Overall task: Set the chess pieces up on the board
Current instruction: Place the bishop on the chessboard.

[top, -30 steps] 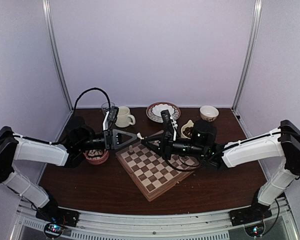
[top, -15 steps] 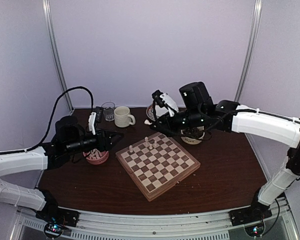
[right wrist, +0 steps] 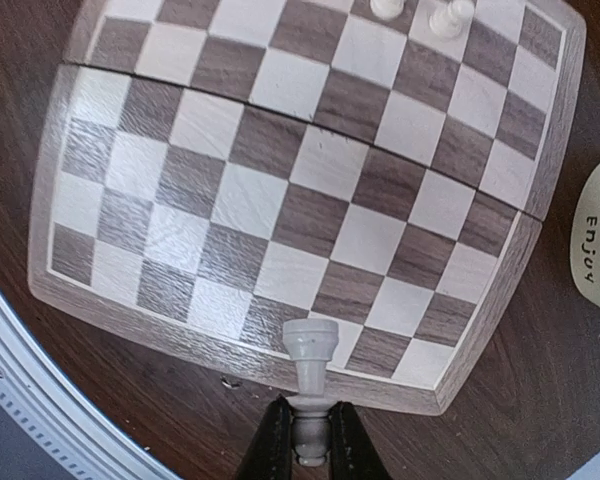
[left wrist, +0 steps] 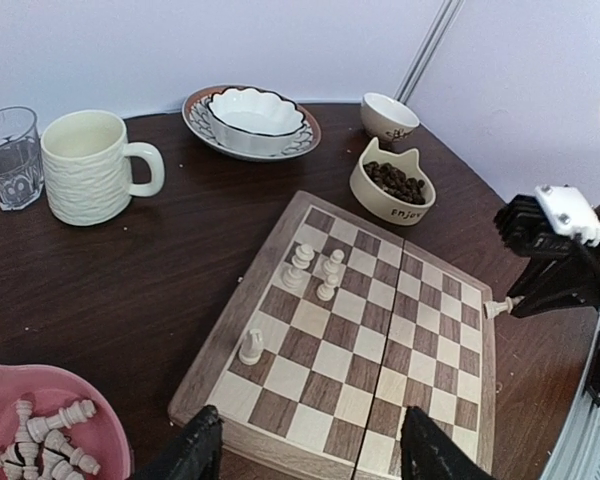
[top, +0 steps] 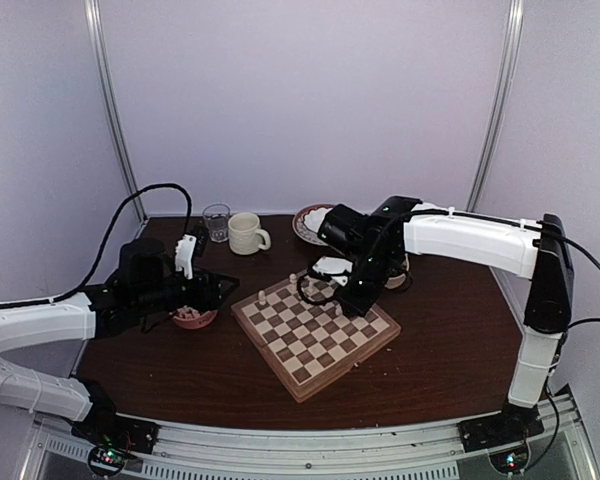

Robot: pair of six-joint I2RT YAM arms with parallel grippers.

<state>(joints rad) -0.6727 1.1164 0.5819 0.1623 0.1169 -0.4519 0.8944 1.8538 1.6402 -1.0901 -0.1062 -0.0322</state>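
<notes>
Our right claw (right wrist: 302, 440), on a high-arched arm with wrist bent down, pinches a piece (right wrist: 310, 347) by the head, the board (right wrist: 280, 200) just beyond its tips. Our left claw (left wrist: 310, 447), on a low arm, stands wide, board ahead.

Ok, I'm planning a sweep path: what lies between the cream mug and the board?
Nothing: in the left wrist view the dark table between mug and board is bare.
</notes>
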